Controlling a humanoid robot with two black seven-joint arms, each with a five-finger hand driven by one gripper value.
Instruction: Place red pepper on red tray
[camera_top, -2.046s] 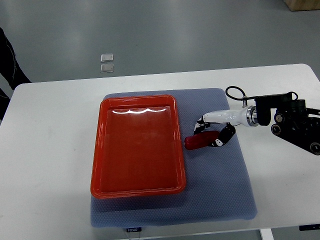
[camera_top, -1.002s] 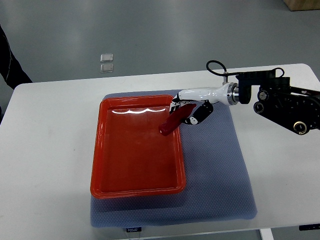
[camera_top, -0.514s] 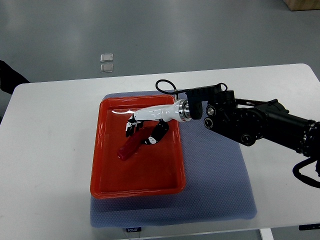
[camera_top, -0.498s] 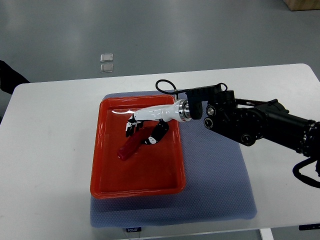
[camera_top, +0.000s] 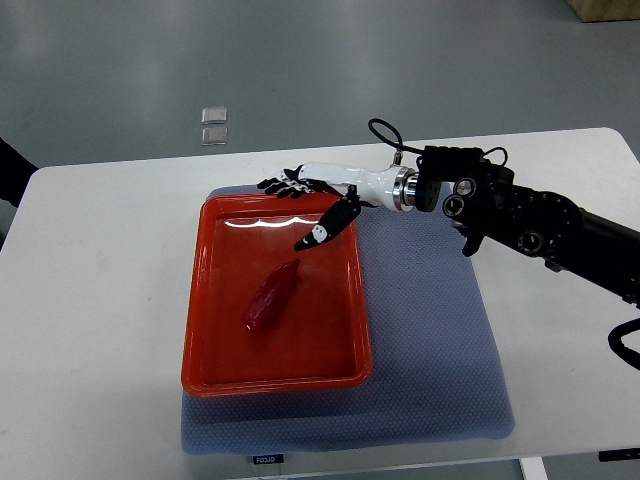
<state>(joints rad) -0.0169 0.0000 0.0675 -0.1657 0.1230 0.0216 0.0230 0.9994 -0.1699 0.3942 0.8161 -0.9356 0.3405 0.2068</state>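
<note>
The red pepper (camera_top: 269, 297) lies loose inside the red tray (camera_top: 205, 340), a little left of the tray's middle, pointing up and to the right. My right hand (camera_top: 305, 208) hovers over the tray's far right corner, its fingers (camera_top: 283, 185) spread wide and holding nothing. The thumb (camera_top: 320, 232) points down toward the pepper, with a clear gap between them. The right arm (camera_top: 520, 215) reaches in from the right edge. No left arm shows.
The tray sits on a blue-grey mat (camera_top: 440, 350) on a white table (camera_top: 100, 300). Two small clear squares (camera_top: 213, 124) lie on the floor beyond the table. A dark shape (camera_top: 12, 165) shows at the left edge.
The right hand let go of the pepper, opened its fingers and drew back up and to the right. The pepper now rests on the tray floor.
</note>
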